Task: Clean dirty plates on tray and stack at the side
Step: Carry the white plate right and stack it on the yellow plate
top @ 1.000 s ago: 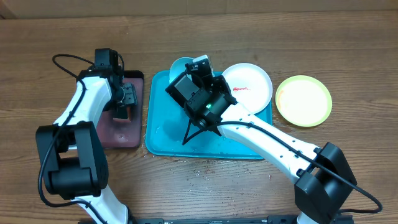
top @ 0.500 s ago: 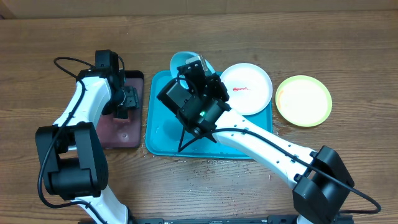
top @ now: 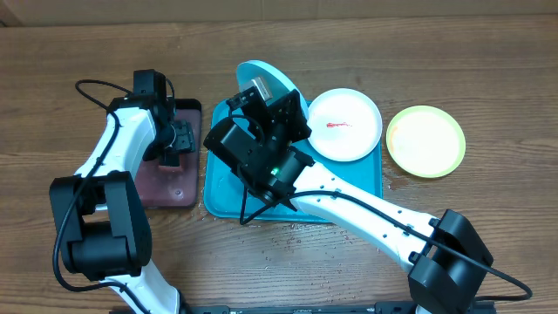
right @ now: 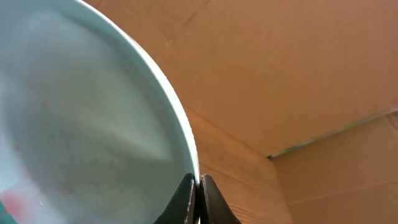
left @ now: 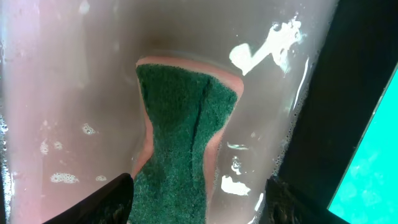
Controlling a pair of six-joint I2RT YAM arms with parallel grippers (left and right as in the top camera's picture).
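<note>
Right jaws pinched shut on the rim of the blue plate [right: 93, 124], tilted up on edge over the far left corner of the tray [top: 222, 174]. Left jaws spread wide, gripping nothing, low over a green sponge [left: 180, 137] lying in the wet pinkish tray [left: 62, 93] just left of the blue one. White plate [top: 346, 124], red-smeared, at the tray's far right corner. Green-rimmed plate [top: 425, 140] on the tabletop [top: 488, 70] just right of it.

The sponge [left: 180, 137] lies in the small tray [top: 179, 187], left of the large tray [top: 220, 187], which bears one plate [top: 349, 126]; another plate [top: 425, 141] lies right of it, a third plate [top: 261, 74] tilted above.
</note>
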